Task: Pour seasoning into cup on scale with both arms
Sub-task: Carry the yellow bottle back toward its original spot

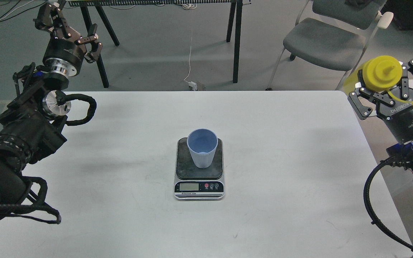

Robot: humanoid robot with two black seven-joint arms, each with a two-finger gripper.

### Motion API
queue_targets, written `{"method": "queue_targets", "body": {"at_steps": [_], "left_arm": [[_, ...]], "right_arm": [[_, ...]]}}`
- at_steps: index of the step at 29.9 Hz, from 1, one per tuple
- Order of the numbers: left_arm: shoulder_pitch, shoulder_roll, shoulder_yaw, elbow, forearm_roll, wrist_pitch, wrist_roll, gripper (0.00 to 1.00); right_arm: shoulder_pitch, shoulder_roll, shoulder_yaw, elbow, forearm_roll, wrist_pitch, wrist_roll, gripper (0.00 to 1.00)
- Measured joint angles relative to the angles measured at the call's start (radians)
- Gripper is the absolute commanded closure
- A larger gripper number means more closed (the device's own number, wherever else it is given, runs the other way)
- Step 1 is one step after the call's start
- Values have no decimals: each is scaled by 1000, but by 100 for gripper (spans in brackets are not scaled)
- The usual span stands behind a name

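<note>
right gripper [385, 84] clamps the seasoning bottle [380, 73] at the desk's [120, 179] right edge; left gripper [68, 30] hangs wide, empty, far left; cup [202, 147] sits on scale [199, 179], mid-desk, well apart from both

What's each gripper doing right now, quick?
Left gripper: open, empty, raised off the table's left side.
Right gripper: shut on the yellow seasoning bottle, held at the table's right edge.
</note>
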Motion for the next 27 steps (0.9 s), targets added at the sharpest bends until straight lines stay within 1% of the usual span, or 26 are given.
{"method": "queue_targets", "body": {"at_steps": [5, 12, 15, 21, 27], "left_arm": [[3, 0, 1, 0, 1, 0, 0, 6], [5, 4, 3, 1, 7, 0, 0, 6], [5, 8, 6, 1, 8, 0, 0, 6], [8, 10, 6, 1, 11, 0, 0, 6], [8, 4, 6, 1, 12, 0, 0, 6]], "right_arm": [[-95, 97, 61, 2, 19, 0, 30, 62], [-175, 214, 118, -39, 39, 0, 56, 62], [-197, 241, 121, -73, 59, 0, 77, 62], [-203, 297, 116, -155, 78, 0, 97, 63], [-193, 337, 106, -194, 78, 0, 144, 63]]}}
